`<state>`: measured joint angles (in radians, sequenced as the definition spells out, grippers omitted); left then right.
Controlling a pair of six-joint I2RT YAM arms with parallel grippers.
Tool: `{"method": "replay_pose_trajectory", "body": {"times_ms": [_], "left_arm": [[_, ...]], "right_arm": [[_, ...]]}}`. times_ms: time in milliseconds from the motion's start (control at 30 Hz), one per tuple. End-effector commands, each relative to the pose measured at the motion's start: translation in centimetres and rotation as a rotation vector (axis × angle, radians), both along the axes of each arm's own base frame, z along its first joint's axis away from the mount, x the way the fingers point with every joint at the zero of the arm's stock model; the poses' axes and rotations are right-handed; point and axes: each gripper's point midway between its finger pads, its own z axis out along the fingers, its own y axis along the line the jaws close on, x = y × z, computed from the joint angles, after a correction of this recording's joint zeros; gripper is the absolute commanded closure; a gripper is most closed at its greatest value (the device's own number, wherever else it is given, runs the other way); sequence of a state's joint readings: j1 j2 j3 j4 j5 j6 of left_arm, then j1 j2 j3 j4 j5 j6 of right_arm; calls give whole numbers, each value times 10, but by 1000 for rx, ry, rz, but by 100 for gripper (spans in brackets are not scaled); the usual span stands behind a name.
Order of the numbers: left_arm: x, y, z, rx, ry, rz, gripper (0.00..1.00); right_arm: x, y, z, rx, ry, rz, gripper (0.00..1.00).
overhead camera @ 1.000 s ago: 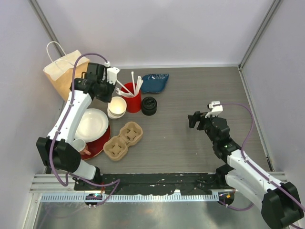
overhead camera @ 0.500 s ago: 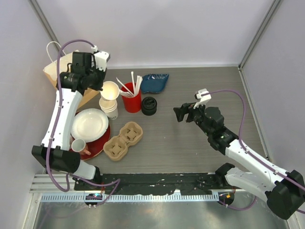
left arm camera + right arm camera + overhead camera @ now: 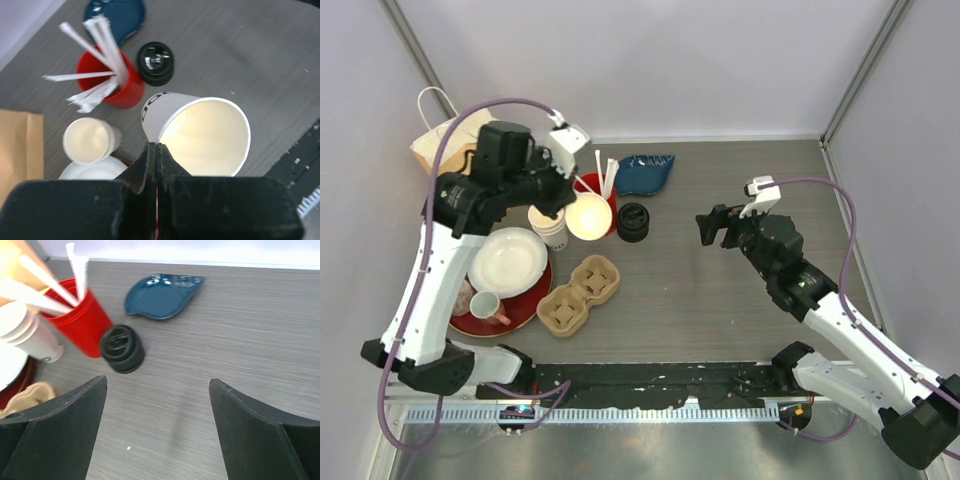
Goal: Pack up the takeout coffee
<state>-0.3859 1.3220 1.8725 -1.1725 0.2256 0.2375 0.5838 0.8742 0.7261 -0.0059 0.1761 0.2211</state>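
Note:
My left gripper (image 3: 156,146) (image 3: 560,195) is shut on the rim of one cream-white paper cup (image 3: 200,135) (image 3: 588,215). It holds the cup tilted in the air with its open mouth showing and no lid on it. The stack of matching cups (image 3: 90,141) (image 3: 548,228) (image 3: 25,332) stands below and to the left. A stack of black sip lids (image 3: 633,222) (image 3: 156,62) (image 3: 121,348) sits on the table just right of the red cup. My right gripper (image 3: 157,382) (image 3: 712,228) hangs open above bare table, right of the lids, with nothing between its fingers.
A red cup of white sticks (image 3: 112,82) (image 3: 80,322) stands between the cup stack and the lids. A blue dish (image 3: 645,172) lies behind. A cardboard cup carrier (image 3: 580,293) sits near the front. White plate on red plate (image 3: 510,262), mug (image 3: 485,305) and brown paper bag (image 3: 445,150) are at left.
My left arm lifted one cup off the stack and swung it right, over the red cup. My right gripper moved left toward the lids and opened a little wider.

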Motion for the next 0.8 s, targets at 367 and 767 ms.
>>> {"method": "replay_pose_trajectory", "body": {"times_ms": [367, 767], "left_arm": [[-35, -229, -106, 57, 268, -548, 100], [-6, -280, -195, 74, 352, -579, 100]], "right_arm": [[12, -152, -4, -38, 58, -523, 7], [14, -166, -35, -89, 115, -519, 7]]}}
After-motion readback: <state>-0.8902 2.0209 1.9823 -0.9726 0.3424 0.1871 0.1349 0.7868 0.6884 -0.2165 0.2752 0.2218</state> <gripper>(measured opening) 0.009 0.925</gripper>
